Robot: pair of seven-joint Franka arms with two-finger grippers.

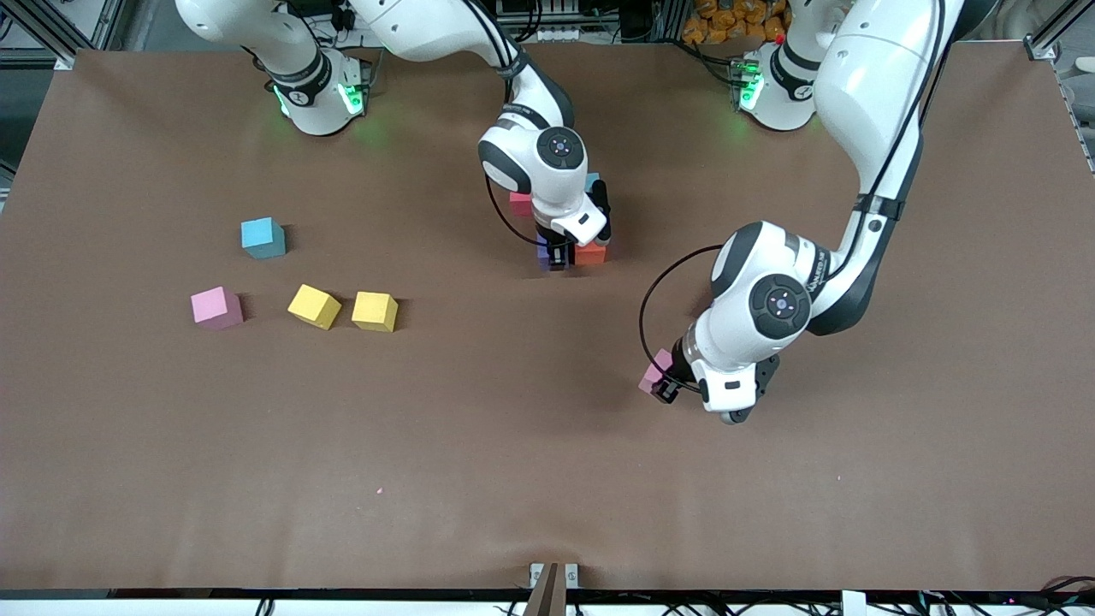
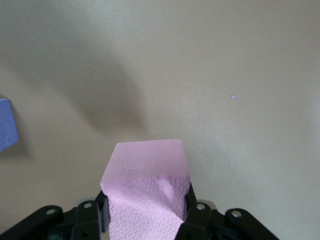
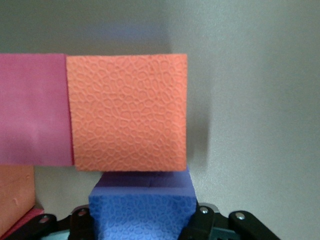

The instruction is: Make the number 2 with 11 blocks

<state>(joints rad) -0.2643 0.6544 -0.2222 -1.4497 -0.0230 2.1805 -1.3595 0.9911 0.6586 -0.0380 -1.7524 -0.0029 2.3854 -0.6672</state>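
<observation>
While left gripper (image 1: 665, 387) clamps pink block (image 1: 655, 371), right gripper (image 1: 558, 254) grips purple block (image 1: 545, 255)

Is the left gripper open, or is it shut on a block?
Shut on the pink block: the left gripper has its fingers against the block's two sides.

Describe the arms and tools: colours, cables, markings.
Both arms are glossy white with black joint bands. Each wrist has a dark round cap with small dots and a thin black cable looping beside it. Both bases glow green. The left arm's forearm carries small dark lettering, too fine to read. The left tool and right tool are black, with silver screws showing in the wrist views.
</observation>
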